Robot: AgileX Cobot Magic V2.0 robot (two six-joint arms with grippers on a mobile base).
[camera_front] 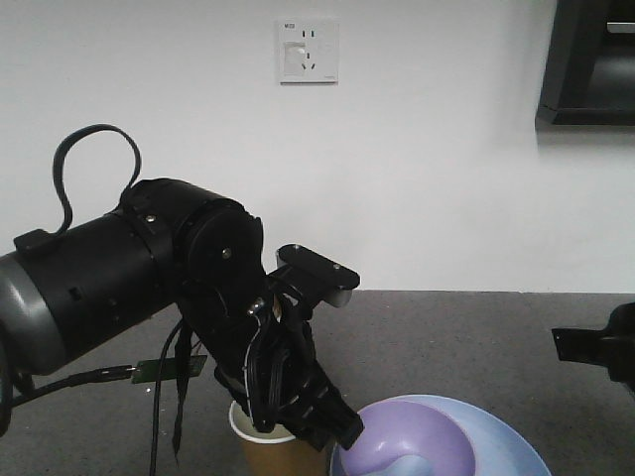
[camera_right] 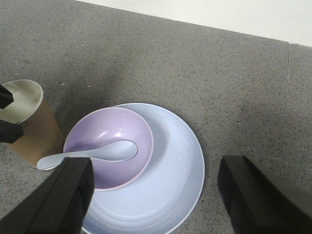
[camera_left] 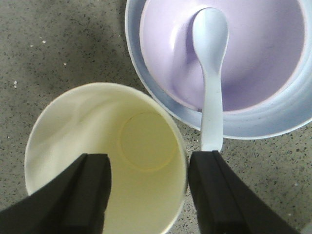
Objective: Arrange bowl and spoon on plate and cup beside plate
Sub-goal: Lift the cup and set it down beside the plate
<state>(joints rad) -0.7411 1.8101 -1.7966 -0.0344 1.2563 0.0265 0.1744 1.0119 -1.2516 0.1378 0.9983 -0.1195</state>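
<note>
The brown paper cup (camera_left: 97, 161) stands upright on the grey table, just left of the light blue plate (camera_left: 273, 122). The purple bowl (camera_left: 263, 58) sits in the plate, toward its cup side. The pale blue spoon (camera_left: 210, 73) lies scoop-down in the bowl, its handle reaching over the rims toward the cup. My left gripper (camera_left: 148, 163) is open over the cup's rim, one finger above the inside and one just outside the wall. My right gripper (camera_right: 156, 165) hangs open to the right of the plate (camera_right: 175, 165), touching nothing. The front view shows the cup (camera_front: 268, 446) under the left arm.
The table runs back to a white wall (camera_front: 397, 149) with a socket (camera_front: 308, 52). A dark box (camera_front: 590, 59) hangs at the upper right. A seam (camera_right: 285, 97) crosses the tabletop right of the plate. The left arm's cables (camera_front: 179, 397) dangle beside the cup.
</note>
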